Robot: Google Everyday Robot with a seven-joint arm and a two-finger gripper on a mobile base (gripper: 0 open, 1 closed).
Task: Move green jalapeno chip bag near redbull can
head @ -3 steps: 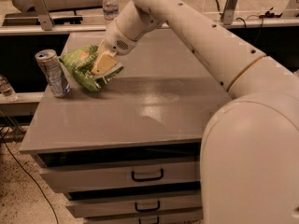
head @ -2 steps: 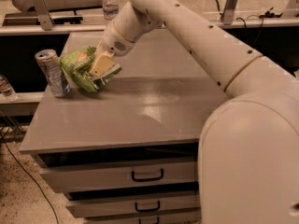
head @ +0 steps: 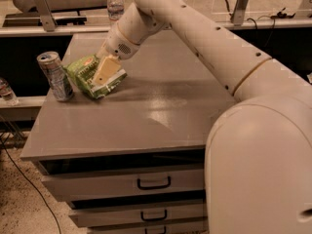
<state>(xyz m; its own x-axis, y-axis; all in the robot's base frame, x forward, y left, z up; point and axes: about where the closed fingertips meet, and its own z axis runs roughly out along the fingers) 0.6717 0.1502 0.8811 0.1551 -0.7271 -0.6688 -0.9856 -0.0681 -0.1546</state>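
I have the claw opening on the chip bag just beside the can, to release it onto the tabletop.

End effector releasing bag beside can.

I am in what looks like a lab or test workshop: a plain grey cabinet with drawers and black handles below, long benches with metal brackets behind it, and loose cables on a speckled floor. My gripper is over the cabinet's left side, letting go of the green jalapeno chip bag, just beside the redbull can.
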